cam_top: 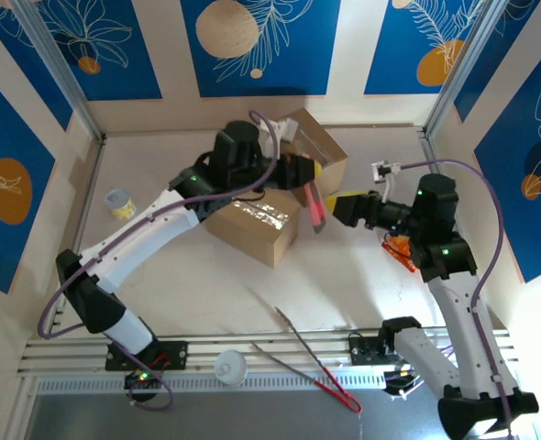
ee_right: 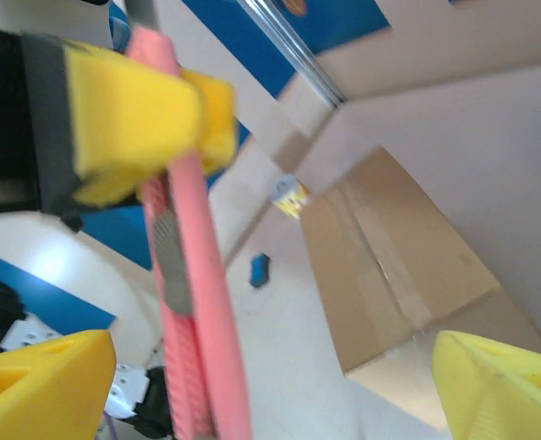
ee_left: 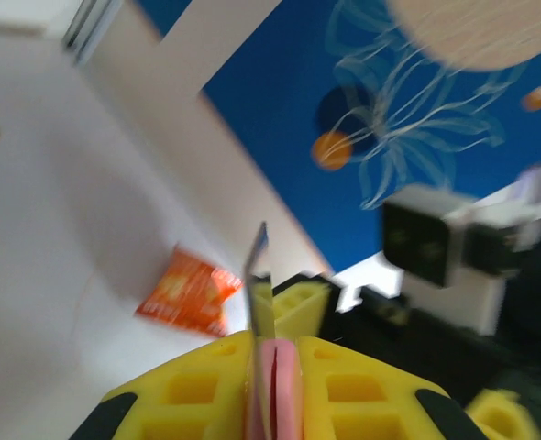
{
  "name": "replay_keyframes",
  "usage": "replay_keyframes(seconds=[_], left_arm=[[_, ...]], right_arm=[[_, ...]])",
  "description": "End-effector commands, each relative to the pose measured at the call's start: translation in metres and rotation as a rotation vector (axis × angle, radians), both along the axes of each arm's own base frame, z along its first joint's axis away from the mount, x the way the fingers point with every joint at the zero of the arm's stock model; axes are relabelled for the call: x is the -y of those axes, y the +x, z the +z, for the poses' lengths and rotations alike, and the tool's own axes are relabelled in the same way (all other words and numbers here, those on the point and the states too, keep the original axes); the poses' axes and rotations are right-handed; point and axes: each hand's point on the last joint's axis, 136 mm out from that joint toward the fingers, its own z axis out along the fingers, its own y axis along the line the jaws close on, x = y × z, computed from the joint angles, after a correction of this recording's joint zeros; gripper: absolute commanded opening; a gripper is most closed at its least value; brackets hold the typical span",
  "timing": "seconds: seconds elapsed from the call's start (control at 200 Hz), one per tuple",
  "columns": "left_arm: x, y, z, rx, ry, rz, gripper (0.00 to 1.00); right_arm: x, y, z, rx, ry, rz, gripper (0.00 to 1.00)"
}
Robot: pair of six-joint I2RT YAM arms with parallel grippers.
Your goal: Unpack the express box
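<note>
Two taped boxes (cam_top: 252, 225), knife (cam_top: 313, 206), can (cam_top: 121, 203) label illegible

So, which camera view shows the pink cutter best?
The right wrist view: the pink cutter shows large and side-on there, clamped in the left tool. The top view shows it small, hanging from that tool near the taped boxes. The left wrist view shows it end-on, blade pointing away.
</note>
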Motion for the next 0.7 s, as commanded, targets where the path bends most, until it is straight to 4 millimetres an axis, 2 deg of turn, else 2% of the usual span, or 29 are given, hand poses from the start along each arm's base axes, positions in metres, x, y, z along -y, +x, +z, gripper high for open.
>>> replay_keyframes(seconds=[0.0, 0.115, 0.25, 0.34, 0.465, 0.695], left_arm=[[0.007, -0.017, 0.058, 0.11, -0.145, -0.125, 0.0], [0.011, -0.02, 0.074, 0.118, -0.212, -0.158, 0.0], [0.016, -0.017, 0.072, 0.1, -0.235, -0.165, 0.0], [0.016, -0.017, 0.069, 0.09, -0.24, -0.169, 0.0], [0.016, -0.018, 0.066, 0.082, -0.245, -0.17, 0.0], [0.013, -0.02, 0.067, 0.089, -0.258, -0.163, 0.0]], right_arm=[[-0.01, -0.032, 0.041, 0.119, 0.117, 0.236, 0.88], [-0.019, -0.042, 0.069, 0.219, 0.139, 0.283, 0.85], [-0.032, -0.046, 0.09, 0.294, 0.146, 0.301, 0.83], [-0.037, -0.04, 0.096, 0.301, 0.149, 0.296, 0.8], [-0.04, -0.027, 0.098, 0.285, 0.159, 0.285, 0.71], [-0.044, -0.021, 0.099, 0.278, 0.184, 0.28, 0.59]])
